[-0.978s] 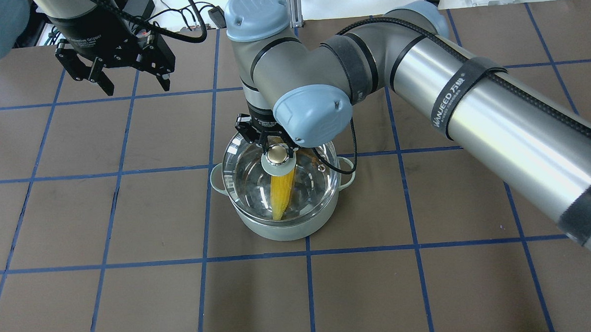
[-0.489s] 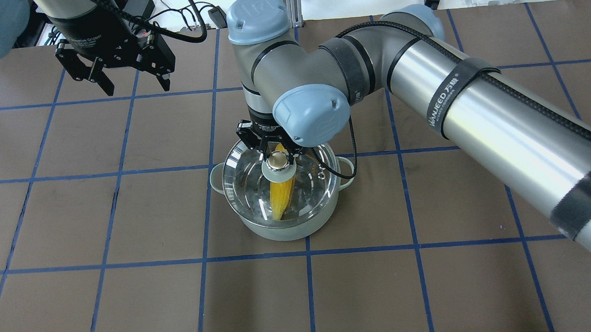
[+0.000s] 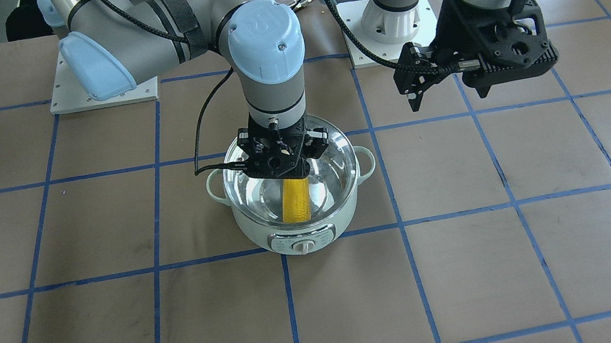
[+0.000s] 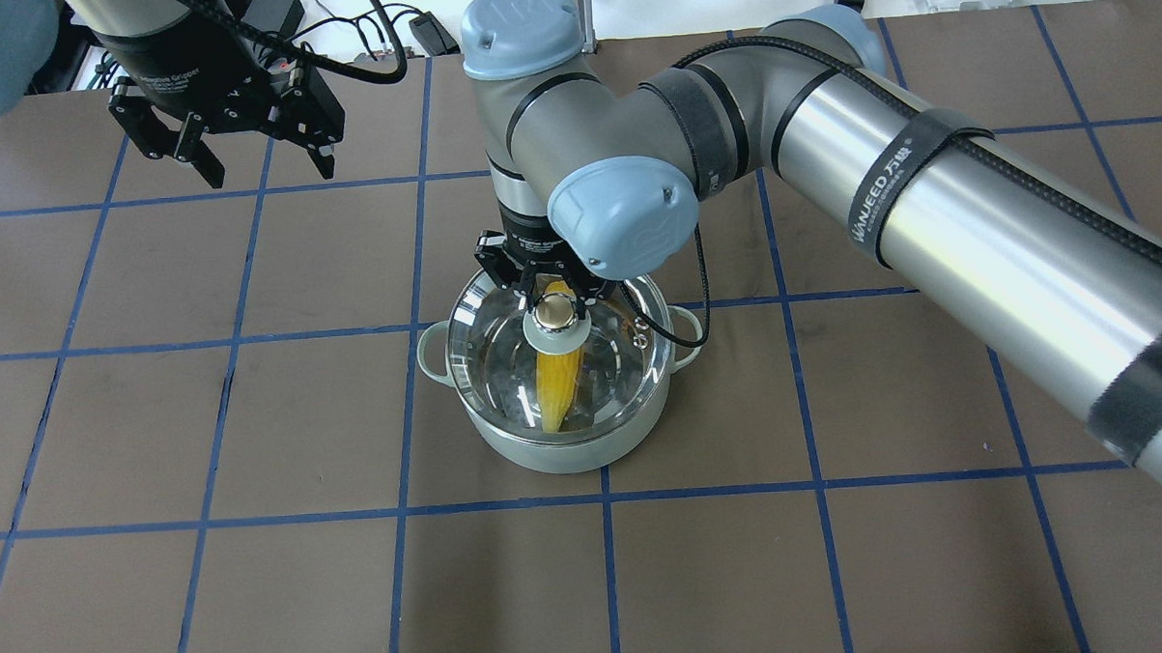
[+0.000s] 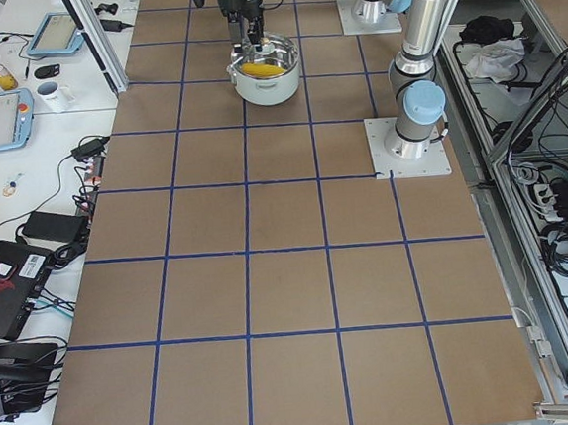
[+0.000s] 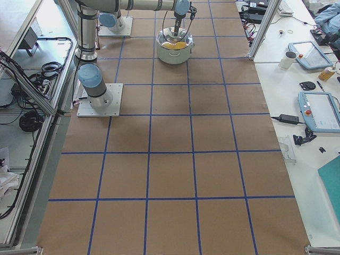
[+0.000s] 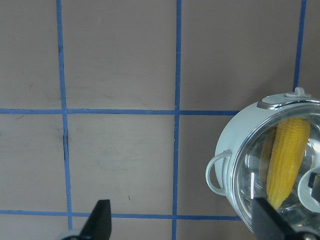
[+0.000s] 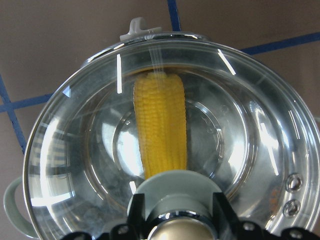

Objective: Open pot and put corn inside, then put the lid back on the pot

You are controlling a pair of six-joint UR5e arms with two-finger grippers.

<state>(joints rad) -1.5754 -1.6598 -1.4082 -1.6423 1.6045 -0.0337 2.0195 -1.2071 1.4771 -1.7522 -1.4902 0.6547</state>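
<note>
The mint-green pot [image 4: 547, 458] stands mid-table with the yellow corn [image 4: 556, 390] lying inside it. My right gripper [image 4: 554, 303] is shut on the gold knob of the glass lid [image 4: 611, 364] and holds the lid level at the pot's rim. I cannot tell if the lid rests fully on the rim. The right wrist view shows the corn [image 8: 161, 130] through the lid [image 8: 240, 130]. The front view shows the pot [image 3: 266, 235], the corn [image 3: 295, 201] and the right gripper [image 3: 281, 163]. My left gripper [image 4: 266, 168] is open and empty, raised to the pot's far left.
The brown table mat [image 4: 261, 570] carries a blue tape grid. The left wrist view has the pot [image 7: 232, 150] at its right edge, beside the open left gripper [image 7: 182, 227]. Cables and devices [image 4: 270, 14] lie past the table's far edge.
My right gripper has moved the lid a little to the right and down, lining it up with the pot's rim. The left arm has not moved.
</note>
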